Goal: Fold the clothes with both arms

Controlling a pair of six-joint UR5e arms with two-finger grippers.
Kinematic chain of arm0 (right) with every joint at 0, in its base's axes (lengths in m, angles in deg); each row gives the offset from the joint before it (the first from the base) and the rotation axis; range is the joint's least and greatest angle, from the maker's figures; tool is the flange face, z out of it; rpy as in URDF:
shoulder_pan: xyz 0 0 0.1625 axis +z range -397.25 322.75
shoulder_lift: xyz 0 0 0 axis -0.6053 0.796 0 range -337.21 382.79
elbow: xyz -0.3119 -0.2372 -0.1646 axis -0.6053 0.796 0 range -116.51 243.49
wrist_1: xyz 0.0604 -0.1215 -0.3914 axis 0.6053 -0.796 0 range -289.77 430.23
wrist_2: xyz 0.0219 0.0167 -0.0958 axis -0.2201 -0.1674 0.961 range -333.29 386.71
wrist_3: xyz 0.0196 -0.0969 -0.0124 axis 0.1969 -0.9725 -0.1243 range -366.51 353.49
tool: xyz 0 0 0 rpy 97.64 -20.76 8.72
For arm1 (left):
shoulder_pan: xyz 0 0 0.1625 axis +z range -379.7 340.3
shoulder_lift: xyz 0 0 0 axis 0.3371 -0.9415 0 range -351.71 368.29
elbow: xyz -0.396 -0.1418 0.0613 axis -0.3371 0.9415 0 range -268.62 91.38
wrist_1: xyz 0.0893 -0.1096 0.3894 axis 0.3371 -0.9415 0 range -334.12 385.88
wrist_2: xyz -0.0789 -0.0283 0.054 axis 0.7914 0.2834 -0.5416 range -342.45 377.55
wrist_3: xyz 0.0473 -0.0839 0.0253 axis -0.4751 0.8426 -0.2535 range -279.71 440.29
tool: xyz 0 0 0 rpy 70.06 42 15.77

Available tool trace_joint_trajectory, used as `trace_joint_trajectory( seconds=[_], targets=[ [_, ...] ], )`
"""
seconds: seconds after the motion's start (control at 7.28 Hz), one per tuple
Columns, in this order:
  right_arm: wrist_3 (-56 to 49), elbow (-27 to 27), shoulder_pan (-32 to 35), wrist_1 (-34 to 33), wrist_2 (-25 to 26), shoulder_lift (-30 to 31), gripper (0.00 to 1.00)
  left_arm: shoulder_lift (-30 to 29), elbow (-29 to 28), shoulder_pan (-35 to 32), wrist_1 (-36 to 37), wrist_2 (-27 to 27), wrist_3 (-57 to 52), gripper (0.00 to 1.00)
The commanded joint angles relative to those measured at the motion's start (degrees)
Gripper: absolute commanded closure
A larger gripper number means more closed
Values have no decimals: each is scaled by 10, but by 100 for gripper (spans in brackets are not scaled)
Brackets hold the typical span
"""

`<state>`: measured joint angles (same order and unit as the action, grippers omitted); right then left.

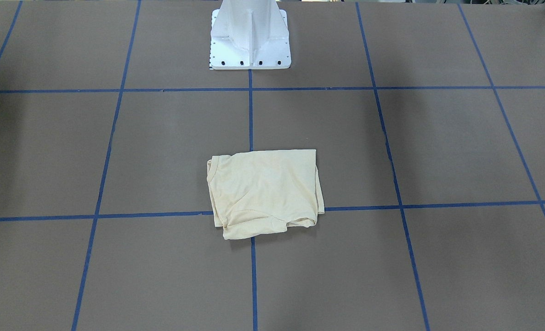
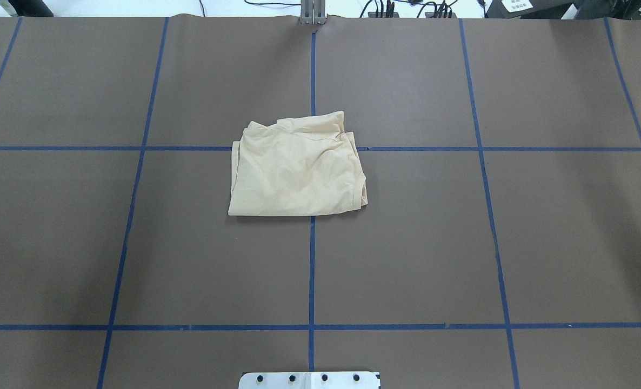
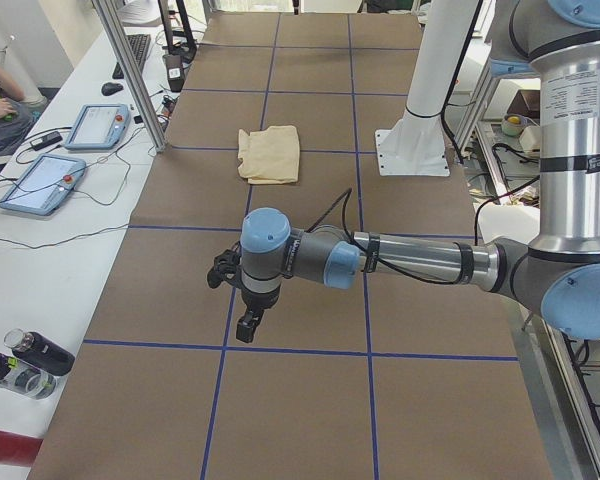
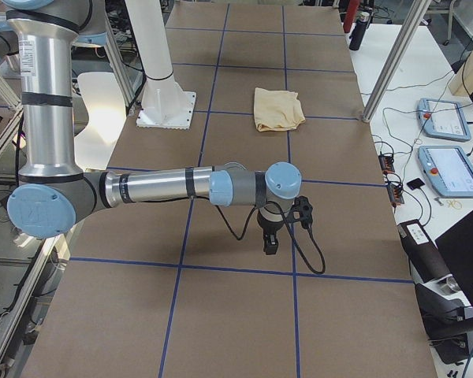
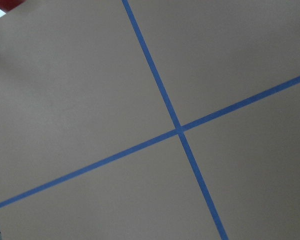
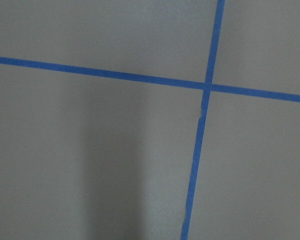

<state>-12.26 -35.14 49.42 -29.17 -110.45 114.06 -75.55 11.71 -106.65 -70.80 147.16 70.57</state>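
Fingers on the left gripper: can't tell wide or narrow, it only shows from the side cam at the table end. Same for the right gripper, jaw gap unreadable from the side. Nothing visible in either one

Left arm reaches out level and low over the table, gripper pointing down near a crossing of the blue tape lines. Right arm does the same at the opposite end. Both wrist cams show brown surface and tape

T-shirt lies folded into a rough rectangle, flat on the table and in front of the white pedestal. It sits over the centre tape line where a cross line meets it, well apart from both grippers. Neck rib shows at the corner towards the robot's right. Far edge is bunched, with layers sticking out unevenly

Two tablets and some bottles sit on the white side bench
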Motion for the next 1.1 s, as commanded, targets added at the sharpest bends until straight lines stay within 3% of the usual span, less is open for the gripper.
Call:
trace_joint_trajectory(
  seconds=[0.0,0.27,0.55,0.96],
  targets=[
    [-23,0,12,-54,-7,4,0,-2,-16,-1,45,46,1,0],
    [-43,4,14,-54,-7,13,0,1,-14,-1,83,50,8,0],
    [-82,25,25,-53,-8,15,0,5,-16,-1,86,50,83,0],
    [-93,35,46,-46,-4,35,0,8,-22,-1,80,52,96,0]
  ],
)
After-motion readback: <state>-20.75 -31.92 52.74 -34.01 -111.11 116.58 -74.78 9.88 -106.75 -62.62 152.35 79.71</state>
